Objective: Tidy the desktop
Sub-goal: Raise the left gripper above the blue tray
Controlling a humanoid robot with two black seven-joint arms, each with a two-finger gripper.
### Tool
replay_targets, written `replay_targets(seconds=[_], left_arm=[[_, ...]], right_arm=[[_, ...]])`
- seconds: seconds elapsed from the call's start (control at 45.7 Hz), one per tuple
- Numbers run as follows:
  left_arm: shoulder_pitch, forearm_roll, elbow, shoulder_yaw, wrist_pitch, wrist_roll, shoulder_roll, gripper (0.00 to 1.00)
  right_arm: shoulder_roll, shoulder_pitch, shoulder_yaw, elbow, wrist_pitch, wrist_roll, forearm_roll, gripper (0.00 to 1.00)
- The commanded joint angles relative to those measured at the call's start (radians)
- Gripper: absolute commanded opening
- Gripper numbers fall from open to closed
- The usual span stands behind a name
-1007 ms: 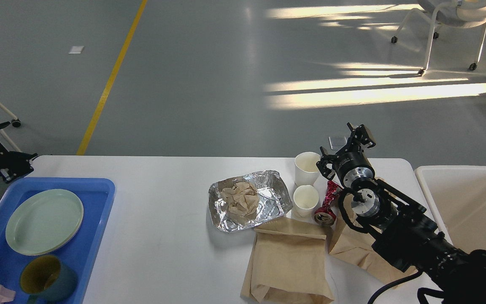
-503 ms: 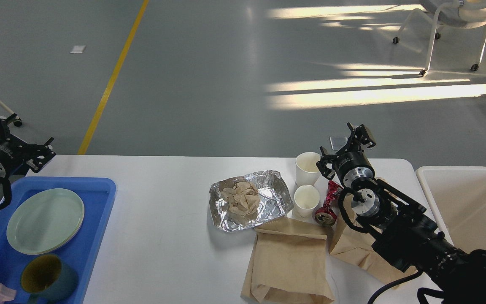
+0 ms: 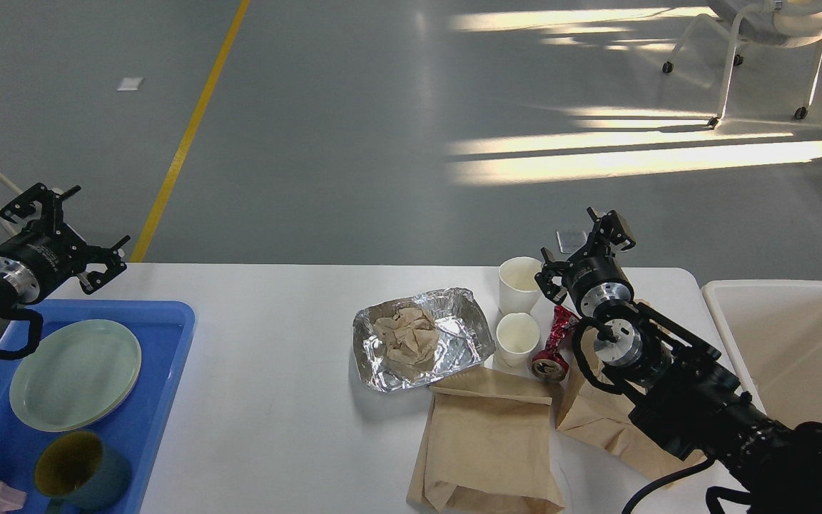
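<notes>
The white desktop (image 3: 275, 400) holds a foil tray (image 3: 468, 335) with crumpled brown paper (image 3: 405, 338) in it. Right of it stand two white paper cups (image 3: 519, 283) (image 3: 516, 338) and a crushed red can (image 3: 554, 343). Two brown paper bags (image 3: 486, 446) (image 3: 596, 417) lie at the front. My left gripper (image 3: 67, 227) is open and empty, above the desktop's far left corner. My right gripper (image 3: 582, 246) is open and empty, just right of the far cup.
A blue tray (image 3: 168, 335) at the left holds stacked green plates (image 3: 74, 375) and a dark mug (image 3: 79, 471). A cream-white bin (image 3: 796, 343) stands off the right edge. My right arm covers part of the right bag.
My left gripper has moved right, from the left edge to above the desktop's far left corner. The right arm and the objects have not moved.
</notes>
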Motion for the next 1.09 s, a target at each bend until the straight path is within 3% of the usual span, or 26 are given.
replay_targets(seconds=[0.0,0.219,0.372,0.547,0.81,1.072], left_arm=[[0.031,0.0,0.0,0.01,-0.088,-0.031,-0.004,0.96],[0.067,0.0,-0.001,0.007,-0.118,-0.033,-0.002,0.96],[0.091,0.0,0.0,0.007,-0.21,-0.036,-0.006,0.96],[0.123,-0.002,0.002,-0.004,-0.227,-0.054,-0.059,0.96],[0.142,-0.014,0.0,-0.015,-0.227,-0.108,-0.113,0.96],[0.143,-0.062,0.002,-0.029,-0.218,-0.214,-0.165,0.96]], right_arm=[[0.0,-0.001,0.0,-0.001,0.0,0.0,0.0,1.0],[0.0,-0.001,0.0,-0.001,0.0,0.0,0.0,1.0],[0.0,-0.001,0.0,0.0,0.0,0.0,0.0,1.0],[0.0,-0.001,0.0,-0.001,0.0,0.0,0.0,1.0],[0.0,-0.001,0.0,-0.001,0.0,0.0,0.0,1.0],[0.0,-0.001,0.0,0.0,0.0,0.0,0.0,1.0]])
